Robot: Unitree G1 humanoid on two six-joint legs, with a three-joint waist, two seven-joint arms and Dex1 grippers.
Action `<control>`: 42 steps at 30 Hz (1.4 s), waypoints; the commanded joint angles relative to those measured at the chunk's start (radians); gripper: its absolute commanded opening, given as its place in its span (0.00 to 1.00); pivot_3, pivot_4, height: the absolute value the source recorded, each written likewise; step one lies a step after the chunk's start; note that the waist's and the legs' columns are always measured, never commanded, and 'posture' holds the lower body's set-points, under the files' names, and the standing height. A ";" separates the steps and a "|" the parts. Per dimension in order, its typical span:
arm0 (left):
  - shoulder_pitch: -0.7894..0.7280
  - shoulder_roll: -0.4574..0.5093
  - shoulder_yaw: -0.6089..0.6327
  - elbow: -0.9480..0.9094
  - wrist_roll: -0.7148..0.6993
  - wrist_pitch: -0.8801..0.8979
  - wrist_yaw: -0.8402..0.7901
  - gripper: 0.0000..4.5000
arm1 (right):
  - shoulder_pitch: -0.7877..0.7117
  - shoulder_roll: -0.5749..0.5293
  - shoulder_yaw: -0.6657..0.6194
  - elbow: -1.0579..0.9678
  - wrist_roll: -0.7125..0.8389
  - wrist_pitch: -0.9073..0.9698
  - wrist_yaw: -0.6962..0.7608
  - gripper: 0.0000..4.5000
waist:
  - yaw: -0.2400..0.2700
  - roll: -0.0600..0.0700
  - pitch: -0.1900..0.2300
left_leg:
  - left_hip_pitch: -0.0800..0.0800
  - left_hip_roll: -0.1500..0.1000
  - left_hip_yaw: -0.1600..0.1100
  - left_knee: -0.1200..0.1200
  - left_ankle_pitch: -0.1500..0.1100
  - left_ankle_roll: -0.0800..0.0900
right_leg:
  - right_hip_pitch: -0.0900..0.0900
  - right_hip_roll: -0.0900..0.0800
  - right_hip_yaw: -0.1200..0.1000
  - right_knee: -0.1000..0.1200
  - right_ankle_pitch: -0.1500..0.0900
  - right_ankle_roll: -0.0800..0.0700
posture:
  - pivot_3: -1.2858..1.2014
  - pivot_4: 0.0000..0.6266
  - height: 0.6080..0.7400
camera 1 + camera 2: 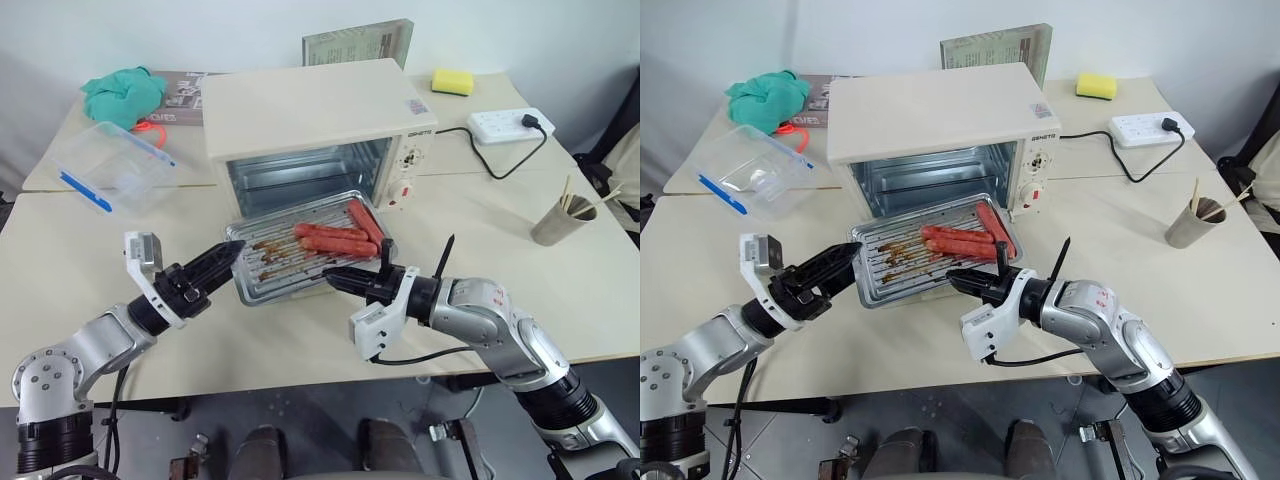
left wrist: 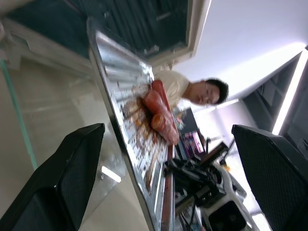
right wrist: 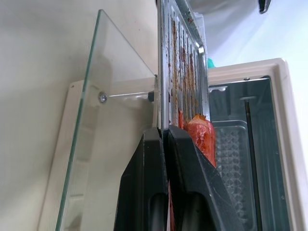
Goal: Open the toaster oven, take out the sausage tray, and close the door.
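The sausage tray (image 1: 305, 259) sits pulled out over the dropped-open door (image 3: 103, 130) of the toaster oven (image 1: 320, 125), right gripper (image 1: 335, 279) pinched shut on its front rim, left gripper (image 1: 226, 257) spread wide beside the left edge, probably to share the lift.

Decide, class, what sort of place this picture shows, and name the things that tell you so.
Probably a lab or workroom set up as a mock kitchen, not a real one. The toaster oven stands on plain pushed-together tables, runs off a power strip, and shares the surface with books.
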 commanded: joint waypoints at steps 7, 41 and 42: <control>-0.050 0.083 -0.047 0.100 -0.077 0.049 -0.015 0.42 | -0.015 -0.006 -0.036 -0.056 0.024 -0.018 -0.009 0.00 | 0.000 0.000 0.000 | 0.000 0.000 0.000 -0.001 0.000 0.000 | 0.000 0.000 0.000 0.000 0.000 0.000 | 0.52 0.24 1.00; -0.109 0.220 -0.179 0.265 -0.190 0.193 0.148 0.01 | -0.016 0.013 -0.026 -0.124 0.192 0.132 0.167 0.00 | -0.001 0.000 0.000 | 0.000 0.000 0.000 -0.001 0.000 0.000 | 0.000 0.000 0.000 0.000 0.000 0.000 | 0.52 0.24 1.00; -0.107 0.220 -0.178 0.263 -0.190 0.193 0.148 0.01 | -0.015 0.012 -0.026 -0.123 0.192 0.128 0.168 0.00 | -0.001 0.000 0.000 | 0.000 0.000 0.000 -0.001 0.000 0.000 | 0.000 0.000 0.000 0.000 0.000 0.000 | 0.52 0.24 1.00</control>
